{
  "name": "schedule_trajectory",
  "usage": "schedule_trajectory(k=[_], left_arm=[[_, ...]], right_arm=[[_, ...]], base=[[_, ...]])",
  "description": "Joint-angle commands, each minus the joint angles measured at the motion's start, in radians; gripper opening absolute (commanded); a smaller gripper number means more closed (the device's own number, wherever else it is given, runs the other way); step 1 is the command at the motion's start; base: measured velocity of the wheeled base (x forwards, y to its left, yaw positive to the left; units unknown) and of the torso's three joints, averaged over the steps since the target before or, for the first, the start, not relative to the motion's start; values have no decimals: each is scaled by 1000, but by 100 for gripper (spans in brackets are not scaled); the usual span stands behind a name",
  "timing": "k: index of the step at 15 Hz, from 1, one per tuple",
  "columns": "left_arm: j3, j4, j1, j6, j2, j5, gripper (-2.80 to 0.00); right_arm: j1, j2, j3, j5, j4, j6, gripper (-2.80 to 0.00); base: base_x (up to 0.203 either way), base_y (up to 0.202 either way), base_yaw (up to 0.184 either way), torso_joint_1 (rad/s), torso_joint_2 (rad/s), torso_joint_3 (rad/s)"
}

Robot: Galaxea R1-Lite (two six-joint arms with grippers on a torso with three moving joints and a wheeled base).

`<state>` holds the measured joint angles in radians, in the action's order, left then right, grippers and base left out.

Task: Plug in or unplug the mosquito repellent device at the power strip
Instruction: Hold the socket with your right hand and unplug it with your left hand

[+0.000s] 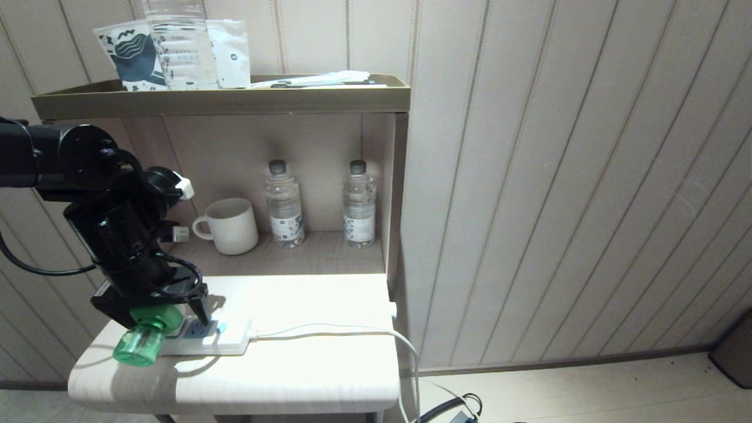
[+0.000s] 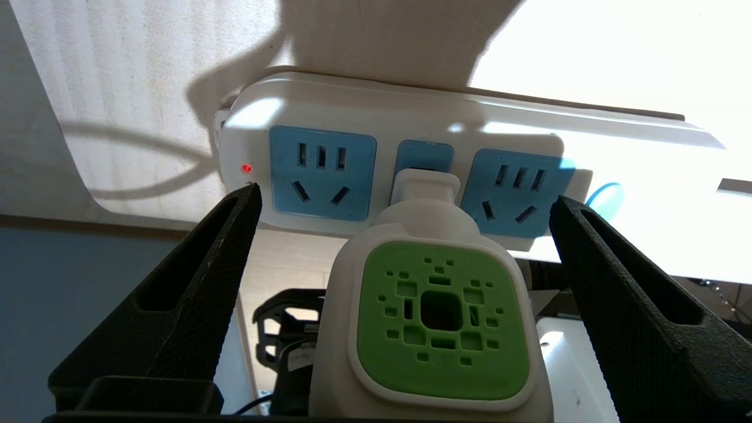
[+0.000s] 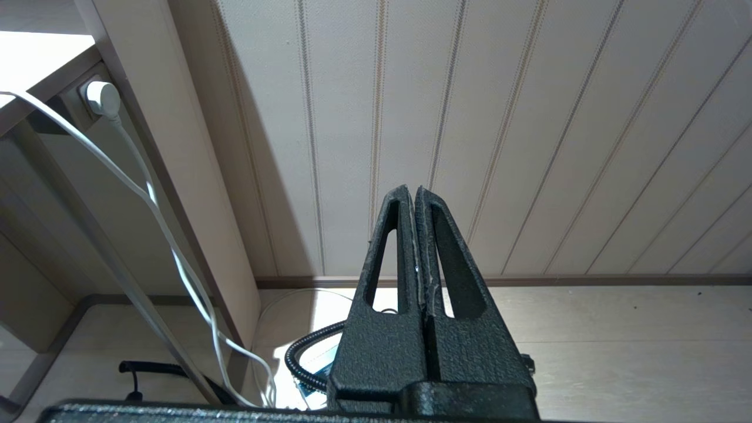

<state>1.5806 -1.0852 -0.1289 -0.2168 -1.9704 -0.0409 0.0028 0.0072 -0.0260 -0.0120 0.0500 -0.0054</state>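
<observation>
The left pincer (image 2: 402, 202) stood wide open astride the device (image 2: 432, 311), gripping nothing. Light, rigid, smooth plastic: best squeezed across the white head's sides, beside the strip (image 2: 411, 153).

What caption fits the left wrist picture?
Open left gripper straddles the mosquito repellent device, plugged into the power strip.

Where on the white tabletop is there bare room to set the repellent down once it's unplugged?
Free: the white tabletop right of the power strip, between the cord and the front edge, and behind the cord toward the shelf. Crowded: the left end, where the left gripper, open, straddles the mosquito repellent device.
</observation>
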Motion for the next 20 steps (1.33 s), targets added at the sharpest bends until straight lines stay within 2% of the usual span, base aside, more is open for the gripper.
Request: schedule_trajectory(k=[1,12,15,20], left_arm=[[-1,-3,-1,-4,-18,-1,0],[-7,37,-1,-8,-39,1,0],[-45,94,-1,-9,-36,0,0],[-62,96,-1,-10,-30,1,0]], right_arm=[[0,0,0,0,1,-1,-280],[0,0,0,0,1,-1,-280],[0,0,0,0,1,-1,-280],[0,0,0,0,1,-1,-280]], base=[[0,0,0,0,0,0],[0,0,0,0,0,0],[0,0,0,0,0,0],[0,0,0,0,0,0]])
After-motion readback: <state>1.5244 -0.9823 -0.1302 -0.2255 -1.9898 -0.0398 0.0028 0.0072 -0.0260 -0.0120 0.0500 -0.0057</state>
